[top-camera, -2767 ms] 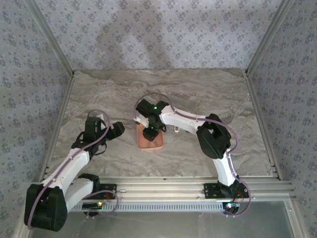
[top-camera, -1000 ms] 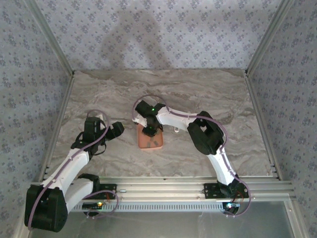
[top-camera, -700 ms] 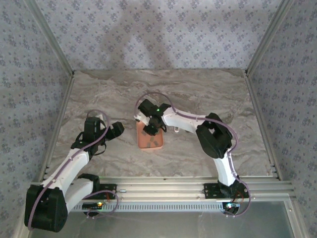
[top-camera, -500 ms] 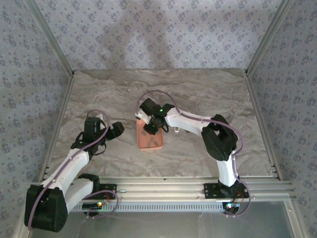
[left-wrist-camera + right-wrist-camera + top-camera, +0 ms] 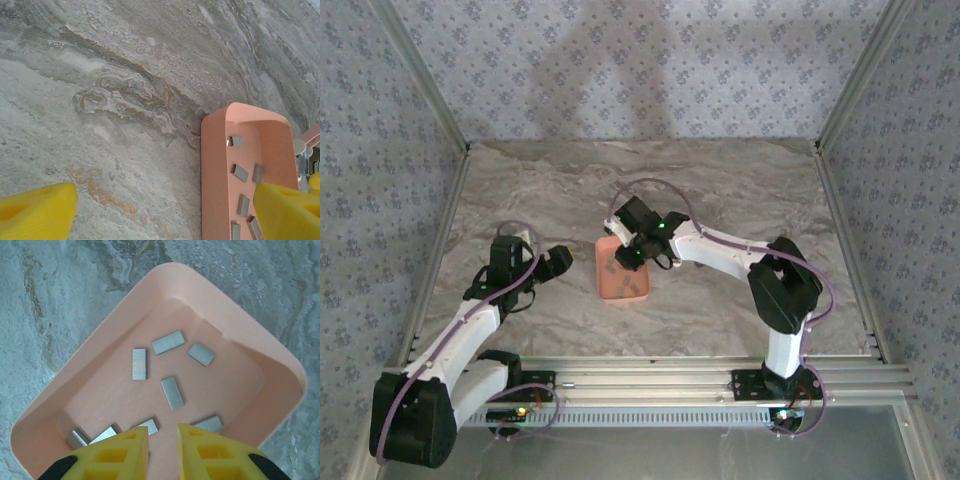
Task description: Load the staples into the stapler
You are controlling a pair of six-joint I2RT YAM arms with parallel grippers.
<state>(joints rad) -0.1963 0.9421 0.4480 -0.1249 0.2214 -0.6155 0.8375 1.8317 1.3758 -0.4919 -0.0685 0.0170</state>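
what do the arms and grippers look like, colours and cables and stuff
The left arm and right arm both have white links and bulky black joints, with a thin lilac cable looping alongside. A green light glows at the right wrist. The left gripper and right gripper have blunt yellow wedge fingers, with black behind the right pair.

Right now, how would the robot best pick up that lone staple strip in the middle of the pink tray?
Pinch the middle staple strip across its two long edges, coming straight down from above. It lies flat, apart from its neighbours, and the raised walls of the tray block sideways approach. The right tool hovers over it.
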